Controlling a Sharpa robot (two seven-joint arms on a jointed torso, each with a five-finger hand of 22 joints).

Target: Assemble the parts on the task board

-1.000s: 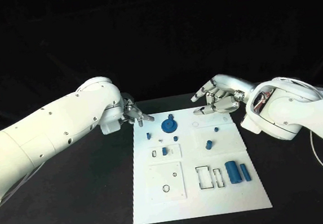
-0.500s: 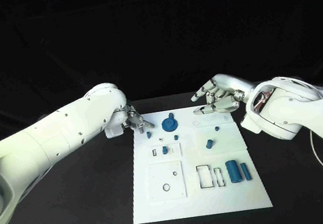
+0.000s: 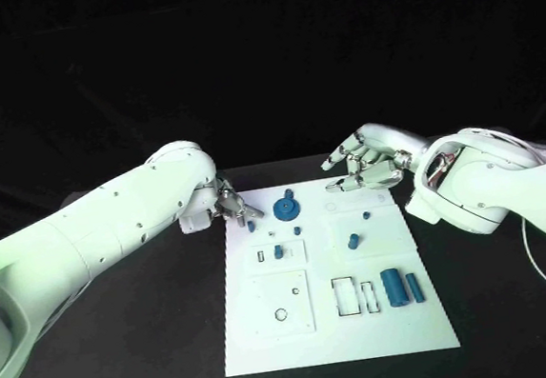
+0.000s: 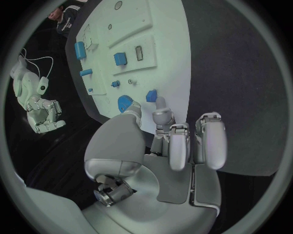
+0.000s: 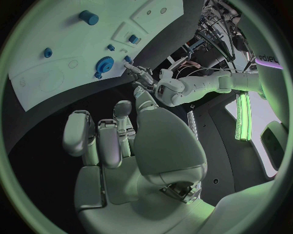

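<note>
Hovering at the task board's (image 3: 330, 277) far left corner, the left hand (image 3: 231, 205) has its fingers loosely apart, holding nothing. Its wrist view shows fingertips (image 4: 160, 105) near a small blue part (image 4: 151, 95). The right hand (image 3: 367, 165) hangs half-curled and empty beyond the far edge.

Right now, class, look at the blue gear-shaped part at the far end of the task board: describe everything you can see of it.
The blue gear is a round, toothed disc that looks like matte plastic, with a raised hub at its centre. It lies flat on the white task board near the far edge, with a small blue piece close against its far side. The left hand hovers close beside it, and the right hand is farther away; neither touches it.
</note>
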